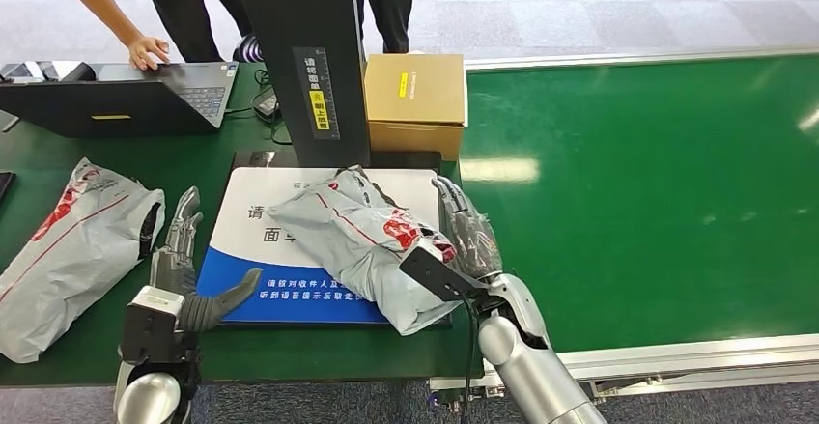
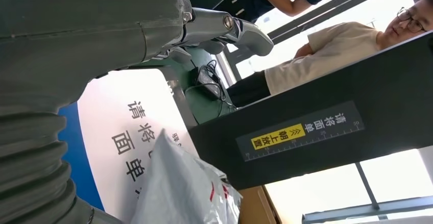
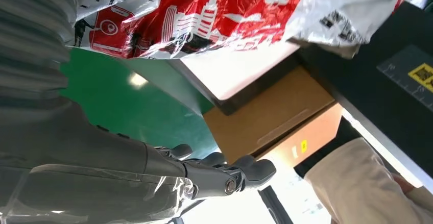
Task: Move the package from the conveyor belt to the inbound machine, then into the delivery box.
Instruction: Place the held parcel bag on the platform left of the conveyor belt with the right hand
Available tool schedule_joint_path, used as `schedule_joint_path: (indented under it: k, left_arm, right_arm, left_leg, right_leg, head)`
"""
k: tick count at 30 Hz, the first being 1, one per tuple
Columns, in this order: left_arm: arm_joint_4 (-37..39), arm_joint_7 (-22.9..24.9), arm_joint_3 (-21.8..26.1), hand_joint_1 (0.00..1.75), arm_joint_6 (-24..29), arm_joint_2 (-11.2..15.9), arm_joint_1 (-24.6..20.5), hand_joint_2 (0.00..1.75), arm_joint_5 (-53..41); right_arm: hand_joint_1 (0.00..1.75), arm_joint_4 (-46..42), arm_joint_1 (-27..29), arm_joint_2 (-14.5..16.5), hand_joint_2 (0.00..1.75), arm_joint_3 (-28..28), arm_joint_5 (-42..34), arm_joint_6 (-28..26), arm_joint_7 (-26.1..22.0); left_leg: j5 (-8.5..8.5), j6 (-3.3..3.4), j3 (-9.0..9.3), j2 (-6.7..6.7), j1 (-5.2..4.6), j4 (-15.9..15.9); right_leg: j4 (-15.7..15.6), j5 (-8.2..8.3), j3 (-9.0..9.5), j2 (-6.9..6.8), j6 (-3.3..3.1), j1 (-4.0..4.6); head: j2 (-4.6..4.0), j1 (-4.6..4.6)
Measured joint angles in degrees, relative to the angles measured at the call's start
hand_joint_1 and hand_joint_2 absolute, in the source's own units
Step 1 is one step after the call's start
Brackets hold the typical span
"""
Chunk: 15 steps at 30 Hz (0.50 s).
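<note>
Grey package point(image 1: 362, 240) lies on the inbound machine's pad point(image 1: 241, 250), off the green belt point(image 1: 637, 192). Right hand point(image 1: 465, 236) flat beside it, fingers apart, gripping nothing. Left hand point(image 1: 183, 260) open, empty. Delivery box step is left.

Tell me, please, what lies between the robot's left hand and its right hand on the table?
In the head view, the grey package lies on the inbound machine's blue-and-white pad, between the left hand and the right hand, which rests at its right edge.
</note>
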Motion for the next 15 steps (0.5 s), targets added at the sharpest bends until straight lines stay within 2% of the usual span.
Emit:
schedule_joint_path:
  k: [9,15]
  left_arm:
    - [0.0,0.0,0.0,0.00,-0.5,-0.6,-1.5,1.75,-0.2]
    - [0.0,0.0,0.0,0.00,-0.5,-0.7,-1.7,1.75,-0.2]
  right_arm:
    - [0.00,8.9,-6.1,1.5,1.75,-3.6,-8.9,1.2,-10.5]
    - [0.00,11.6,-7.4,1.9,1.75,-4.5,-10.0,1.5,-11.9]
  left_leg:
    - [0.01,-0.01,0.01,0.00,0.00,0.0]
    - [0.01,-0.01,0.00,0.00,0.00,0.0]
  right_leg:
    - [0.0,0.00,-0.01,0.00,-0.01,0.01]
    - [0.0,0.00,-0.01,0.00,-0.01,0.00]
  head:
    - [0.00,-0.01]
    - [0.00,-0.01]
